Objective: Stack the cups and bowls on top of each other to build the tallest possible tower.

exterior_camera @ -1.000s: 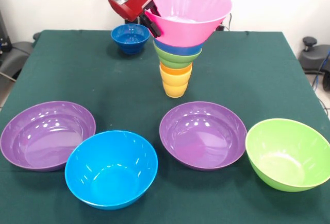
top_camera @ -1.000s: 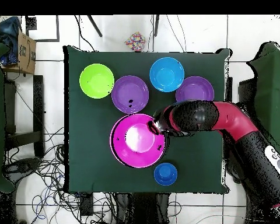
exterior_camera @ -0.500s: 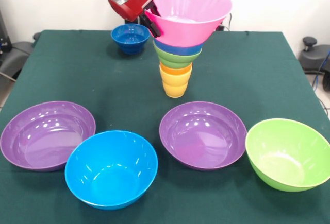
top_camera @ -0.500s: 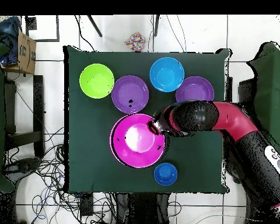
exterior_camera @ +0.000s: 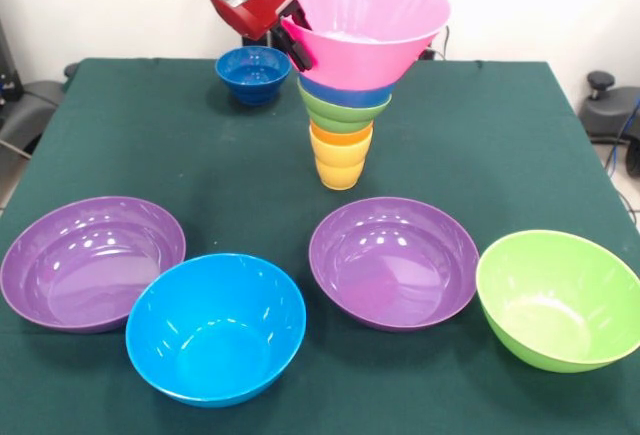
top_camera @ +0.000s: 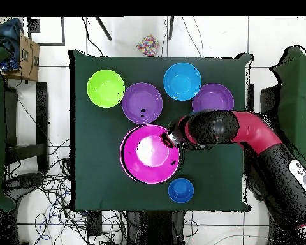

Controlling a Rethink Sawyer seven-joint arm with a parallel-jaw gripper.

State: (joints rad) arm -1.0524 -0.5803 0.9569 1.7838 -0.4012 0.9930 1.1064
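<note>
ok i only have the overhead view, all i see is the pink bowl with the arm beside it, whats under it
observer: a stack. The pink bowl sits in a darker blue bowl; below that come a small green bowl, an orange cup and a yellow cup.
operator: is the bottom cup down or lifted
observer: down. The yellow cup's base rests on the table.
operator: pink bowl level?
observer: it looks slightly tipped, with the rim lower on the side where the tool is.
</note>
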